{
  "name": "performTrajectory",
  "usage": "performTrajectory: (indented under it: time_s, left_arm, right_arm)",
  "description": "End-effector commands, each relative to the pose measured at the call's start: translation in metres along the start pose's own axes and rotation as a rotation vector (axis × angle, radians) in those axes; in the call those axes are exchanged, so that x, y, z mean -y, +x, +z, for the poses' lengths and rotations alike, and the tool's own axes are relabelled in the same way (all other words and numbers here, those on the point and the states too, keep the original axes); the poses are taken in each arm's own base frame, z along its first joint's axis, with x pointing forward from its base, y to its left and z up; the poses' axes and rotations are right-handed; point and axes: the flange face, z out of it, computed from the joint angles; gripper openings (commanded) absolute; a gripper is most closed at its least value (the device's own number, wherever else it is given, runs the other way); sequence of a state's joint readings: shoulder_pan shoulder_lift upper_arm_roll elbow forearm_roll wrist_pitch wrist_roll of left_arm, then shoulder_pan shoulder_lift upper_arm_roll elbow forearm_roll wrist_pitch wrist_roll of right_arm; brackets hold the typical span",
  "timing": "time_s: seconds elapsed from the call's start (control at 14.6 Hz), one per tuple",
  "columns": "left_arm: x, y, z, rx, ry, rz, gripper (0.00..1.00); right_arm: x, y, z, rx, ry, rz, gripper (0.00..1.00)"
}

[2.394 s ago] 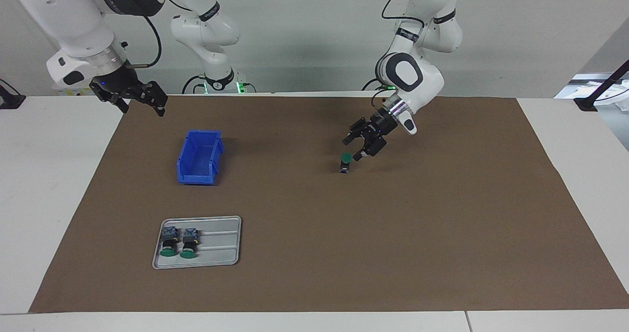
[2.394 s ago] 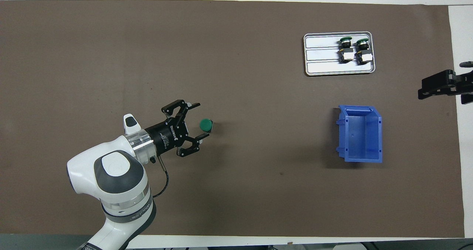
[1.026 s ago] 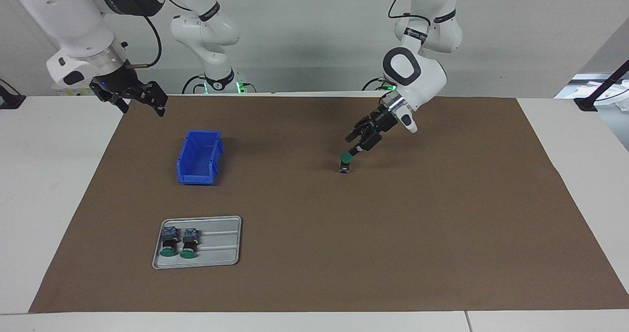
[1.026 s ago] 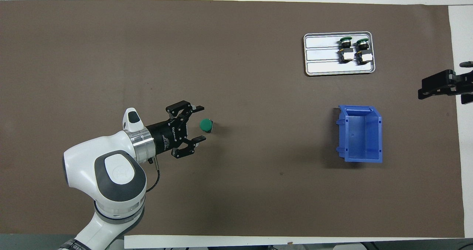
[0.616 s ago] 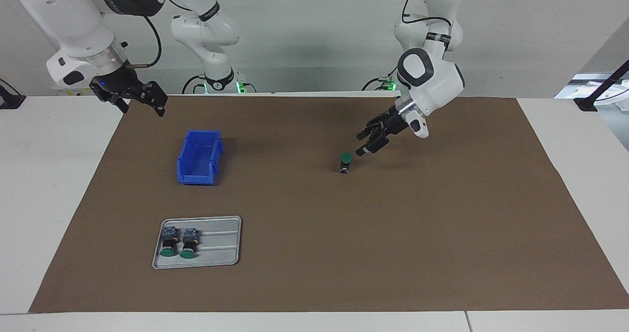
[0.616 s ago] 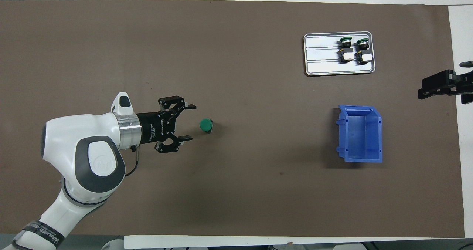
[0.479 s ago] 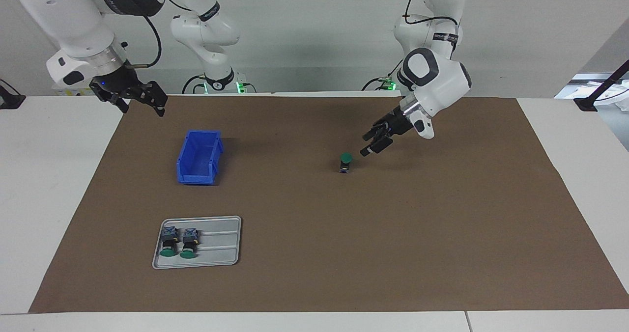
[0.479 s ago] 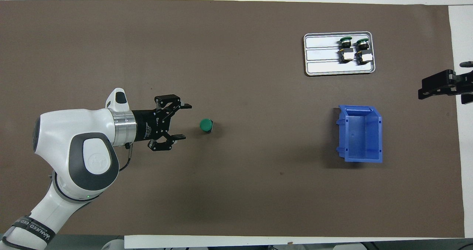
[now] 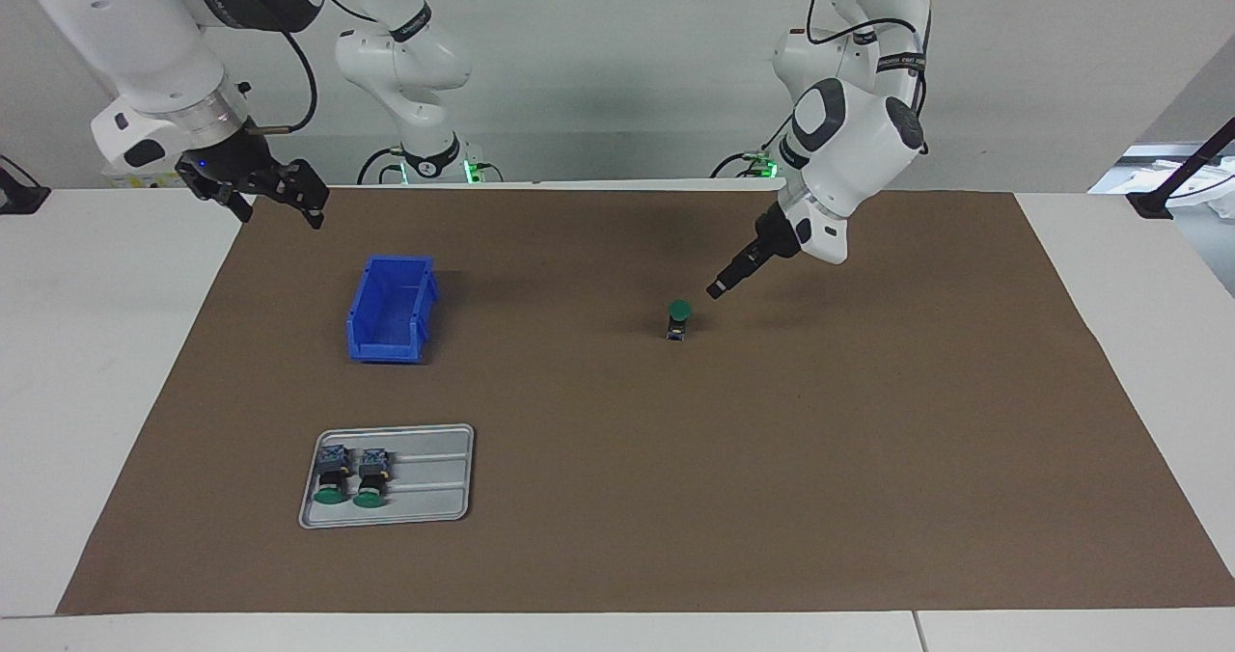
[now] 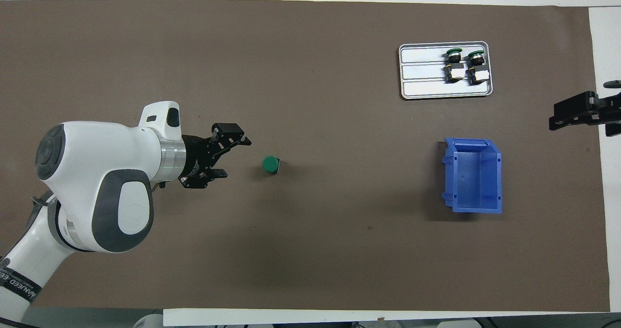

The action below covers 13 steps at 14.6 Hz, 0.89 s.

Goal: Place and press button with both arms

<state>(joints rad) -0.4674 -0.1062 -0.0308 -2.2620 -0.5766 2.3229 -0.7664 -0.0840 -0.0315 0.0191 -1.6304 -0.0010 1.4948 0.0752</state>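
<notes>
One button [image 9: 680, 316] stands upright on the brown mat, green cap up; it also shows in the overhead view [image 10: 270, 164]. My left gripper [image 9: 716, 290] hangs tilted over the mat beside it, toward the left arm's end, apart from it. In the overhead view the left gripper [image 10: 235, 158] is open and empty. Two more buttons [image 9: 333, 474] [image 9: 370, 476] lie side by side in a grey tray [image 9: 429, 502]. My right gripper [image 9: 280, 213] waits open and empty, raised over the mat's edge at the right arm's end.
An empty blue bin [image 9: 386, 348] stands on the mat, nearer to the robots than the tray. In the overhead view the bin [image 10: 498, 172] and the tray [image 10: 422, 89] sit toward the right arm's end.
My left gripper has drawn back from the upright button toward the left arm's end, and its wrist has turned. The button has stayed put. The right arm has not moved.
</notes>
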Motion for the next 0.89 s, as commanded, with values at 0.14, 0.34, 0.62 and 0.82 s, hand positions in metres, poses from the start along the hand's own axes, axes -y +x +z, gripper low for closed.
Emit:
performTrajectory:
  time_s: [0.14,0.34,0.62,0.82]
  left_arm:
    - [-0.029,-0.030,0.002,-0.109,0.151,0.259,1.00]
    - [-0.059,-0.044,-0.004,-0.087,0.247,0.339,0.92]
    - [-0.075,-0.058,0.019,-0.103,0.345,0.433,0.50]
    - [-0.086,-0.048,0.044,-0.087,0.369,0.430,0.22]
  right_arm:
    - [-0.002,-0.008,0.000,-0.001,0.001,-0.017,0.98]
    - [-0.002,-0.008,0.000,-0.001,0.001,-0.017,0.98]
    - [-0.002,-0.008,0.000,-0.001,0.001,-0.017,0.98]
    - [-0.002,-0.008,0.000,-0.001,0.001,-0.017,0.98]
